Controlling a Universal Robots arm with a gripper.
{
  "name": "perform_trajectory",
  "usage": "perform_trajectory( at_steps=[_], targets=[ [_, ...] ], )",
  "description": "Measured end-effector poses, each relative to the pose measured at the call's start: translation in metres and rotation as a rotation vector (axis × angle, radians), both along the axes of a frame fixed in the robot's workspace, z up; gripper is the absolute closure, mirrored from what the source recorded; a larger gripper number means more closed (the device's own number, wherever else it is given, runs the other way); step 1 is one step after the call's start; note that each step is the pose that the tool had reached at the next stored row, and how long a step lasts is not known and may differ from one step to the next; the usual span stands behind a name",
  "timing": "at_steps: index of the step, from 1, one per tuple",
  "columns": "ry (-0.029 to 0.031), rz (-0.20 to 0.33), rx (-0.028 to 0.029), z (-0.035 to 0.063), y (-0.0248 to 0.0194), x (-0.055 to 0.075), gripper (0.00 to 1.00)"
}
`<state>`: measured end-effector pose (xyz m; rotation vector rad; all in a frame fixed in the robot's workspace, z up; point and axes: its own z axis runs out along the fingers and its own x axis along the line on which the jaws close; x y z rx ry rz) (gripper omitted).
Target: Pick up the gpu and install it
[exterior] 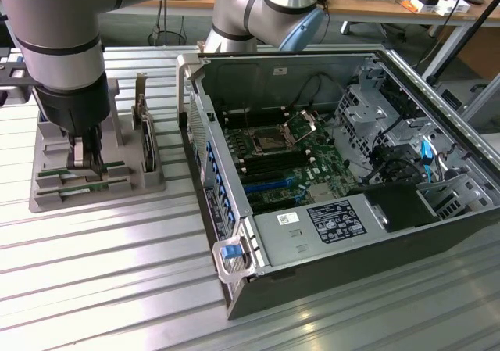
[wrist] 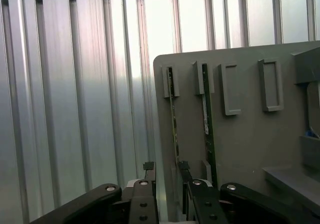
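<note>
black two-finger claw [wrist: 166, 168] part open, low over grey plastic slotted holder [wrist: 250, 144]. fingers sat either side of long thin green circuit-board stick [wrist: 173, 114], on edge in holder slot. second green stick [wrist: 205, 114] stood in next slot. judged: pick-up step, nothing gripped yet. closing called for stick centred between fingers.

We are recording a ribbed aluminium table [exterior: 94, 273] carrying two items. Toward the exterior view's left, a grey slotted holder [exterior: 47, 198] is lying flat, with a dark card [exterior: 147, 144] standing upright on its side nearer the case. Just beside it, an open computer case [exterior: 312, 277] is resting. Inside we are seeing a green motherboard [exterior: 273, 163], a processor socket [exterior: 262, 140], a labelled grey cover [exterior: 336, 222] and blue cables [exterior: 428, 152]. A blue latch [exterior: 230, 251] is sitting at the near corner. A wooden desk [exterior: 367, 3] is standing behind.
</note>
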<state>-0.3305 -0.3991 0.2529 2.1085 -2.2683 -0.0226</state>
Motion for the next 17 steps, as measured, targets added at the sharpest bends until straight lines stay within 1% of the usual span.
perform_trajectory(
  at_steps=[17],
  targets=[
    [0.0000, 0.000, 0.0000, -0.0060, 0.0000, 0.0000, 0.69]
  ],
)
